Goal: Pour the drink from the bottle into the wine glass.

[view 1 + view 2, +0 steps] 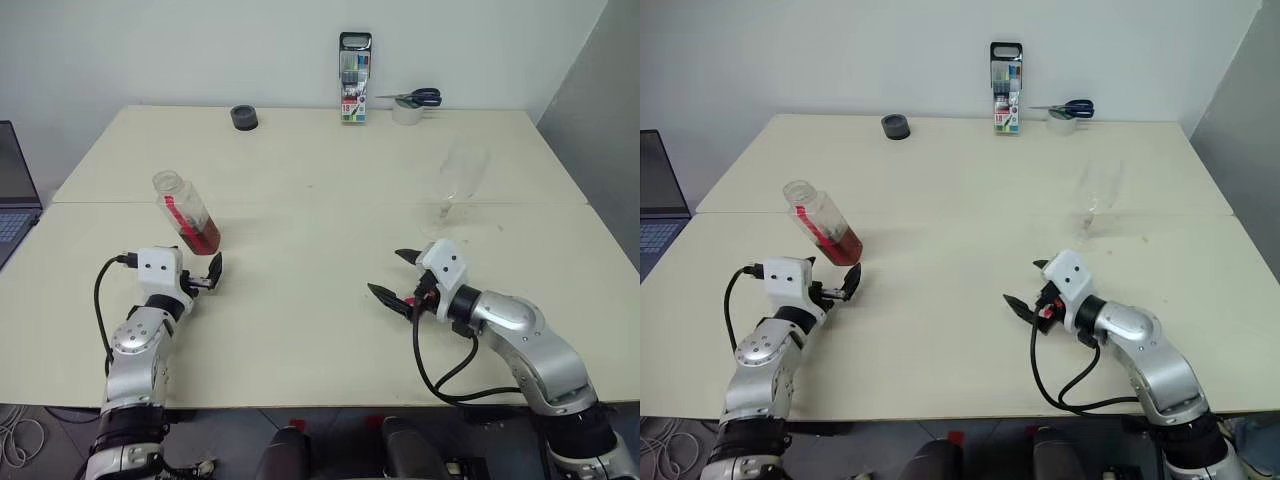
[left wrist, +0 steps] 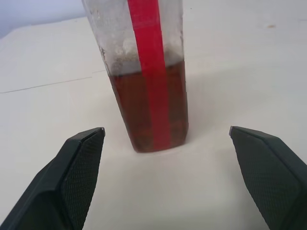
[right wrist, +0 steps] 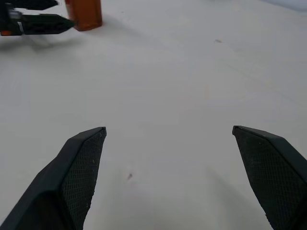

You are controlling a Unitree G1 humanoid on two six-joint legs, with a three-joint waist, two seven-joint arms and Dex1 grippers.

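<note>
Plainly, neither gripper holds anything. The left gripper has its jaws spread wide on the near-left part of the table, and the bottle stands just beyond it, in line with the gap between the fingers and clear of both. The bottle has no cap on it, and the drink fills only its lower part. The right gripper is likewise wide open over bare tabletop at near right, with the wine glass farther back on that side, well apart from it.

The main risk is the open neck: a finger that nudges the bottle while closing could tip it and spill the drink across the table. An off-centre grip on the smooth plastic could also let it twist when lifted. The glass is clear and faint against the pale table, tall on a small foot, so a misjudged reach by either arm could knock it over. Pouring would also mean carrying the bottle right across the table, where a sudden tilt could slop liquid short of the bowl.
</note>
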